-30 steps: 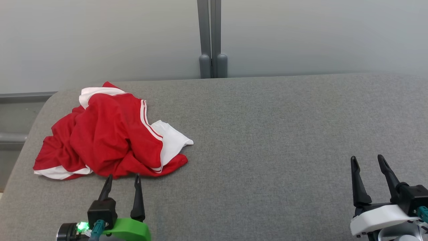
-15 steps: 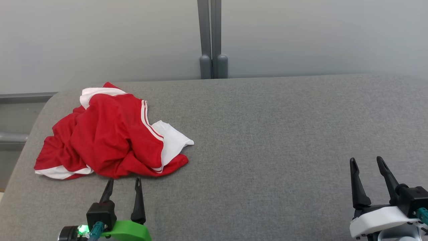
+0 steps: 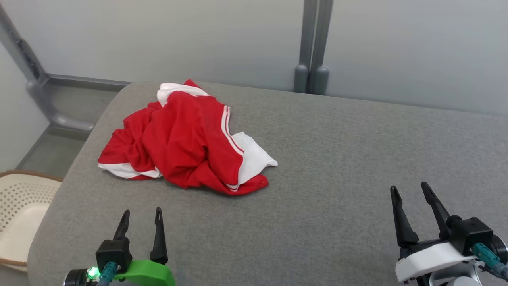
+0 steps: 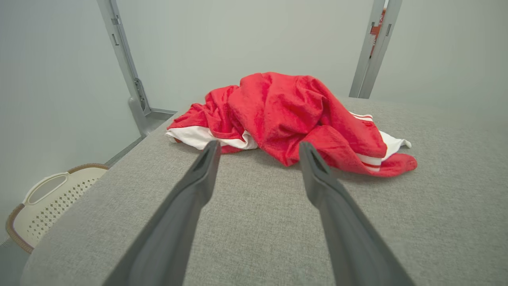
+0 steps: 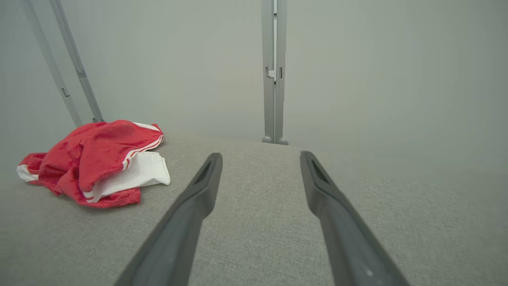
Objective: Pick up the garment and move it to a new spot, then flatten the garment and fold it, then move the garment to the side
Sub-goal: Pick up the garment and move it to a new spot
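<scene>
The red garment [image 3: 186, 147] lies in a crumpled heap on the far left part of the grey table [image 3: 337, 159], close to its rounded back corner. It has white trim. A pair of thin white stripes runs down one fold, a white band edges the left end, and a white flap pokes out on the right side towards the middle of the table. It is bunched and folded over on itself, and it lies free of both hands.

Now the left hand [image 3: 142, 211]. It sits at the near left edge of the table with its two dark fingers spread, pointing up at the heap. A strip of bare table lies between its tips and the cloth. From its wrist view, the garment is straight ahead.

Over to the right hand [image 3: 409, 186]. It is at the near right, fingers spread too, holding nothing and well apart from the garment. Its wrist view has the heap far off to the left.

Down on the floor [image 3: 51, 151], left of the table, there's a cream basket [image 3: 20, 214] with punched holes and a brown rim. Behind the table, a grey post [image 3: 311, 71] stands against the pale wall [image 3: 397, 47].
</scene>
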Available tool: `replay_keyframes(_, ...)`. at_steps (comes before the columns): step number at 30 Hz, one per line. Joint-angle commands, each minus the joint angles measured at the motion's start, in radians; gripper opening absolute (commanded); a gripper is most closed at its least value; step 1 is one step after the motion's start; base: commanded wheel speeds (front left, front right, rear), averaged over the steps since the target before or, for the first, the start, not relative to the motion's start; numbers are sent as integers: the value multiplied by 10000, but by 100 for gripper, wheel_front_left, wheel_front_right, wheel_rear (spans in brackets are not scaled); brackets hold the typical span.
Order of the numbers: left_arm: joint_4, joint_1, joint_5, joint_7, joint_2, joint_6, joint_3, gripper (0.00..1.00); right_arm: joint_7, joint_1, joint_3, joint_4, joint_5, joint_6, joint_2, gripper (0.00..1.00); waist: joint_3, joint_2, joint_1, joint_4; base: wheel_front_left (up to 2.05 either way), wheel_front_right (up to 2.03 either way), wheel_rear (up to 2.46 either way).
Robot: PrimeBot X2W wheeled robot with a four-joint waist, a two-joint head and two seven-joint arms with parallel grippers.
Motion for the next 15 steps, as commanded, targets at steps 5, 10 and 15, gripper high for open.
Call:
replay_keyframes(5,-151,137,-93,-7,30,-156,377,100,-35,-265,234,44,89,1,-116,100,126,0,0,968,0,0,0)
replay_keyframes(10,-260,-459,-401,-7,19,-528,70,100,-35,-380,428,-111,166,1,-277,100,412,0,0,732,0,0,0)
replay_keyframes(15,547,-2444,-1175,467,32,-497,-1239,100,-35,-967,899,-420,373,1,-797,100,1524,0,0,94,0,0,0)
